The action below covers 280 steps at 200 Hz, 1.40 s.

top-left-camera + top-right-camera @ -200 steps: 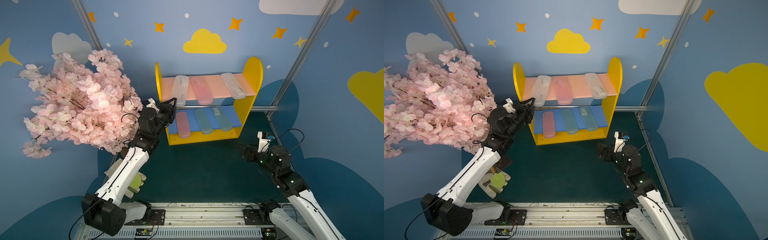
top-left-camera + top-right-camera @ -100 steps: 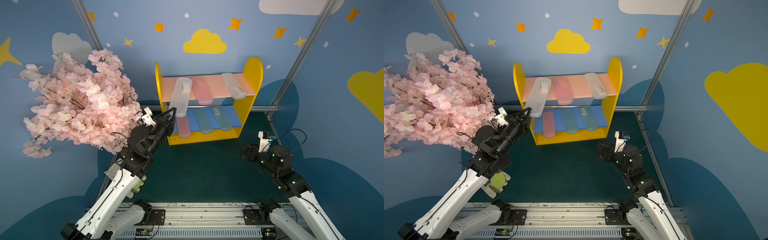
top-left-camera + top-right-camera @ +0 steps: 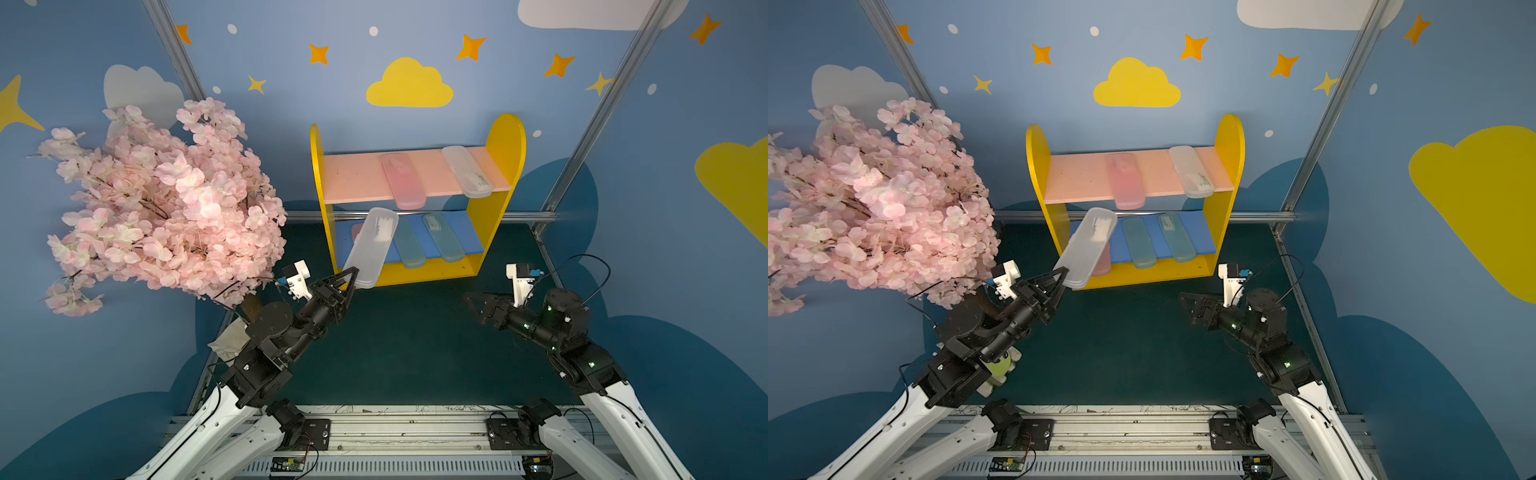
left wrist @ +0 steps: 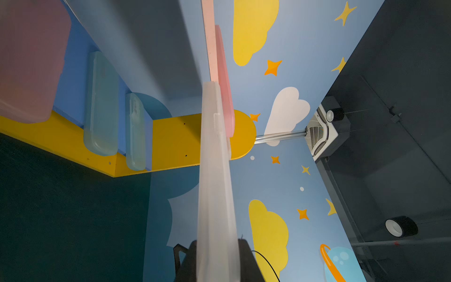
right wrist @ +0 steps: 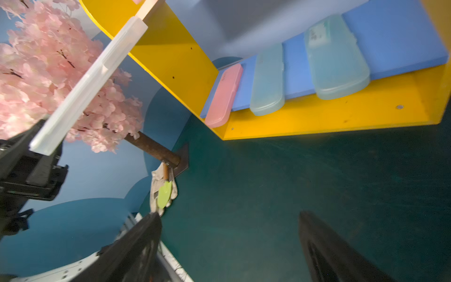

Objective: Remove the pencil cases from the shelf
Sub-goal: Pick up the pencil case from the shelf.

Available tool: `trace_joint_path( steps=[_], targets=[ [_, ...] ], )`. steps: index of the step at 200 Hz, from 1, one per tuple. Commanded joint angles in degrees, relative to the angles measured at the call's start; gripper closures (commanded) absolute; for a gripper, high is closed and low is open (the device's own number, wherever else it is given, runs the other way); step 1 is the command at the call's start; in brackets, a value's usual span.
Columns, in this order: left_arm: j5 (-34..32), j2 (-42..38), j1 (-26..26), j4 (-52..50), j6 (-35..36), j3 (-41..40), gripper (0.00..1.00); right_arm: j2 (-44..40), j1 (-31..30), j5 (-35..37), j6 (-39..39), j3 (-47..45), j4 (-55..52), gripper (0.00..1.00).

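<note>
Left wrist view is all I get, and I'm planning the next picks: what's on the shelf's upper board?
Observer: Two cases: a pink case in the middle, a frosted clear case at the right end.
Operator: Anything crowding my left arm?
Observer: The pink blossom tree stands just left of it, flowers close to its wrist.
Operator: And the other arm?
Observer: The right end effector is open and empty, over the green floor in front of the shelf's right side.

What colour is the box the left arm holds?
Frosted clear. This long round-ended plastic pencil case in the left gripper shows best in a top view.
</note>
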<state>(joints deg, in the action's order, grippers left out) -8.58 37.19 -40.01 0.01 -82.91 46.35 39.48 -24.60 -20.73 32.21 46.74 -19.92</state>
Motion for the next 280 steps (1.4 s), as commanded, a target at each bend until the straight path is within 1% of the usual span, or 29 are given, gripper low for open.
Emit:
trace_joint_path(
  steps=[1, 24, 47, 88, 104, 121, 155, 179, 199, 246, 280],
  targets=[
    [-3.0, -1.78, -2.58, -0.54, -0.21, -2.06, 0.97, 0.18, -1.33, -4.96, 5.2, 0.01, 2.27, 0.07],
    [-3.99, -1.82, -4.59, 0.51, -0.4, -4.96, 0.97, 0.88, -3.32, -7.14, 10.03, -2.65, 8.16, 0.07],
    [-4.22, -1.01, -5.9, 5.12, -0.45, -8.66, 0.97, 2.86, -5.91, -7.82, 15.03, -4.3, 12.83, 0.07],
    [-6.42, 0.46, -8.64, 11.4, 2.16, -12.65, 0.97, 7.26, -11.13, -6.84, 22.41, -5.54, 19.13, 0.08],
    [-7.28, 0.98, -9.4, 15.17, 2.23, -14.59, 0.97, 9.21, -12.66, -6.07, 26.54, -6.36, 22.59, 0.11],
    [-7.37, 1.81, -9.88, 17.23, 2.0, -15.7, 0.97, 11.52, -14.25, -5.25, 29.2, -6.44, 25.48, 0.12],
    [-8.11, 2.84, -11.18, 19.94, 1.88, -16.81, 0.97, 15.49, -16.54, -4.12, 30.81, -4.92, 28.3, 0.15],
    [-9.03, 3.06, -11.98, 20.29, 1.39, -17.03, 0.97, 17.73, -17.78, -2.03, 33.52, -4.75, 31.19, 0.2],
    [-9.24, 3.46, -12.33, 20.51, 0.71, -17.16, 0.97, 19.5, -18.25, -1.64, 34.65, -4.02, 34.1, 0.22],
    [-9.38, 3.96, -12.85, 21.17, 0.03, -17.26, 0.97, 21.88, -18.68, 0.25, 35.66, -0.98, 35.79, 0.27],
    [-9.4, 4.08, -12.94, 21.43, 0.03, -16.99, 0.97, 24.01, -18.82, 0.98, 36.57, 2.06, 34.03, 0.33]
  ],
)
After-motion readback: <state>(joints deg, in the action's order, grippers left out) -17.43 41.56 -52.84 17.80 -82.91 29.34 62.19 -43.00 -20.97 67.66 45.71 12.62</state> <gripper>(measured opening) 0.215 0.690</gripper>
